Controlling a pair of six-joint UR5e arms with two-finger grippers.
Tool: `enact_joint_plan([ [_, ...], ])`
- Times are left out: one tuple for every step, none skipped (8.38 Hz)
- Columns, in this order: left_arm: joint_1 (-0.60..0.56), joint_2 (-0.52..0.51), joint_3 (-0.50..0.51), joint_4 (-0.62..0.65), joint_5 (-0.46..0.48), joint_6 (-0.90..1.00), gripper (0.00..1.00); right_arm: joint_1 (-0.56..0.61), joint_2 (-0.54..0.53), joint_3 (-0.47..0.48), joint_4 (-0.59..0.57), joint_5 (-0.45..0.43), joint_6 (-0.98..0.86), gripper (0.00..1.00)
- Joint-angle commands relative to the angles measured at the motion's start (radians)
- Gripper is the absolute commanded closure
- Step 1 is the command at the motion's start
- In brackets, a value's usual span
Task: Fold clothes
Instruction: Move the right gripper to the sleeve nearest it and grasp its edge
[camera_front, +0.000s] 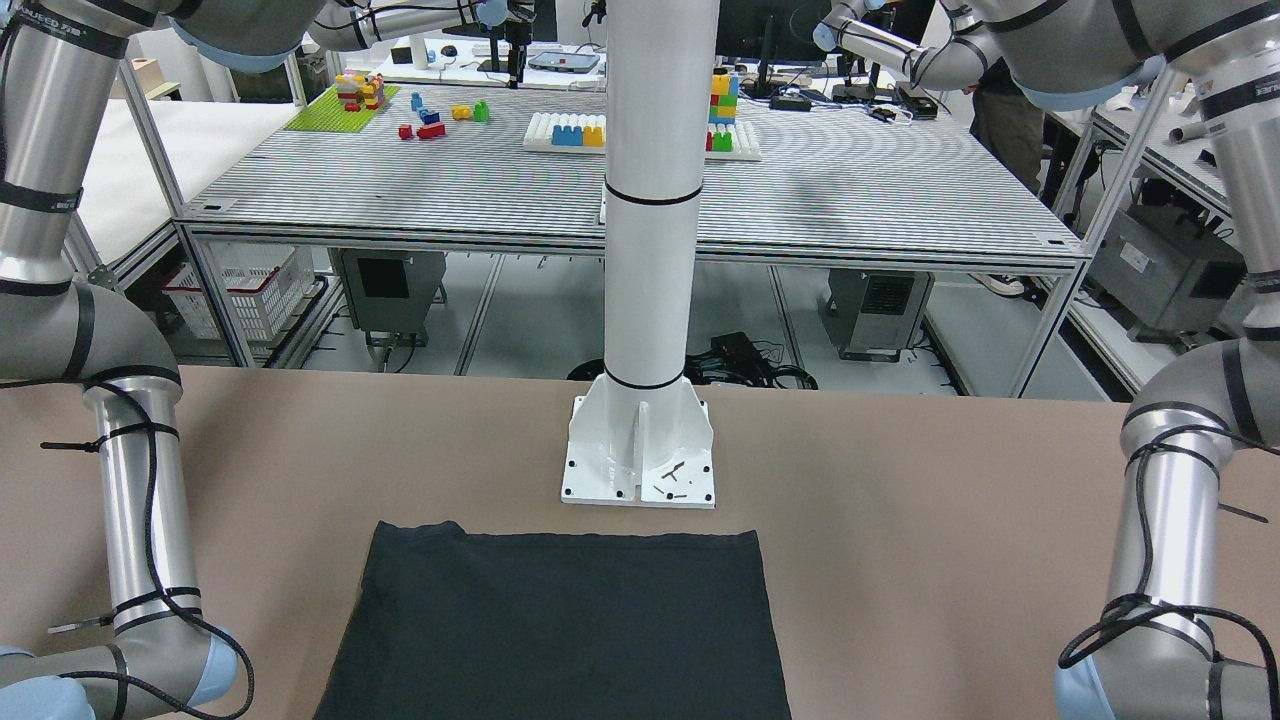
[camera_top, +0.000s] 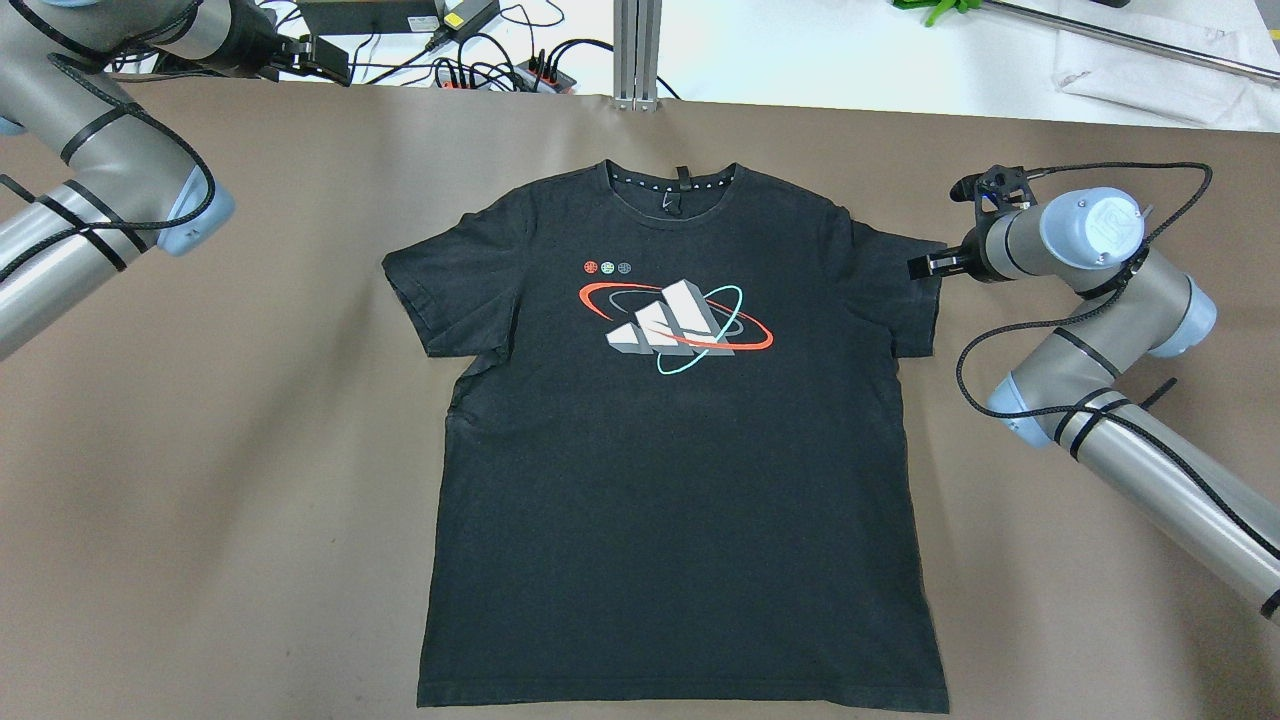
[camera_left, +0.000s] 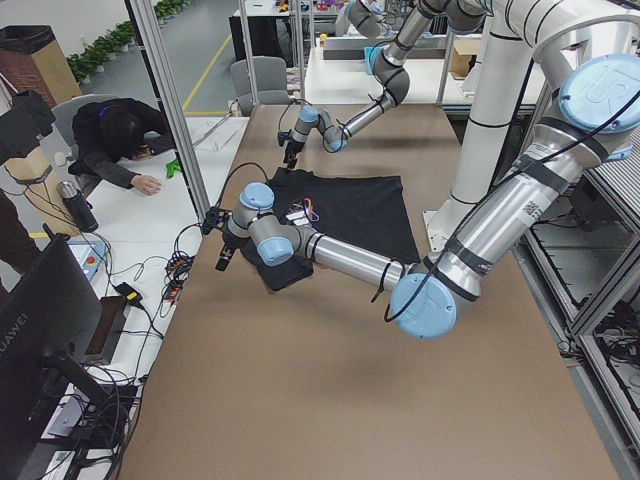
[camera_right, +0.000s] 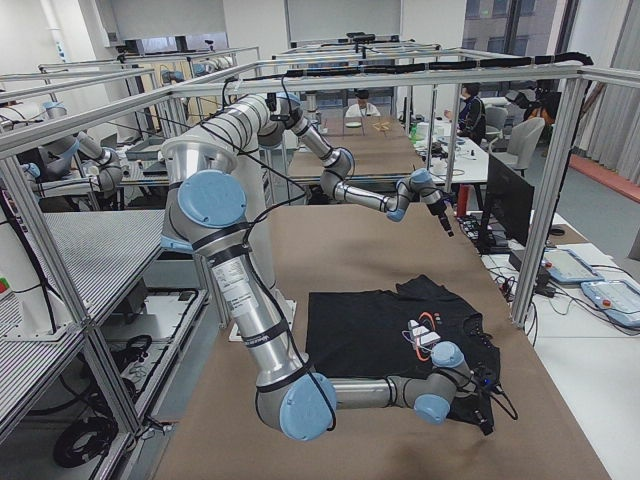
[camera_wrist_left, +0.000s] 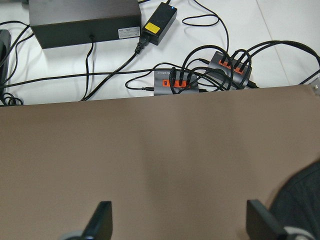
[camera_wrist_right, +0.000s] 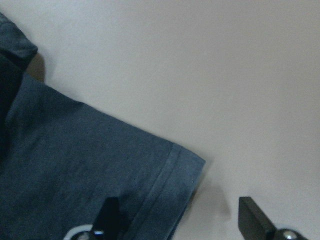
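– Showing what, at this moment?
– One black shirt (camera_top: 680, 450) lay flat and print-up in the middle of the brown bench (camera_top: 200, 450), with its collar toward the far edge and its hem toward the white pillar (camera_front: 650, 250).
– And the pincers?
– The right pincer (camera_top: 920, 266) was spread at the end of the sleeve (camera_wrist_right: 115, 165) on its side, one finger (camera_wrist_right: 107, 217) over the hem and the other over bare bench. The left pincer (camera_wrist_left: 180, 225) was also spread. It hung above bare bench near the far edge, close to the power strips (camera_wrist_left: 175, 82) and not touching the shirt.
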Motion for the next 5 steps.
enact_joint_plan([
  [0.002, 0.001, 0.0, 0.0, 0.0, 0.0, 0.06, -0.002, 0.004, -0.001, -0.024, -0.025, -0.001, 0.65],
  [0.002, 0.001, 0.0, 0.0, 0.0, 0.0, 0.06, -0.003, 0.005, -0.001, -0.024, -0.025, -0.001, 0.74],
  [0.002, 0.001, 0.0, 0.0, 0.0, 0.0, 0.06, -0.005, 0.007, -0.001, -0.024, -0.025, 0.0, 0.8],
  [0.002, 0.0, 0.0, 0.0, 0.0, 0.0, 0.06, -0.005, 0.007, 0.001, -0.024, -0.025, 0.005, 0.9],
  [0.002, -0.002, -0.001, 0.0, 0.0, 0.0, 0.06, -0.003, 0.007, 0.006, -0.024, -0.024, 0.011, 0.99],
])
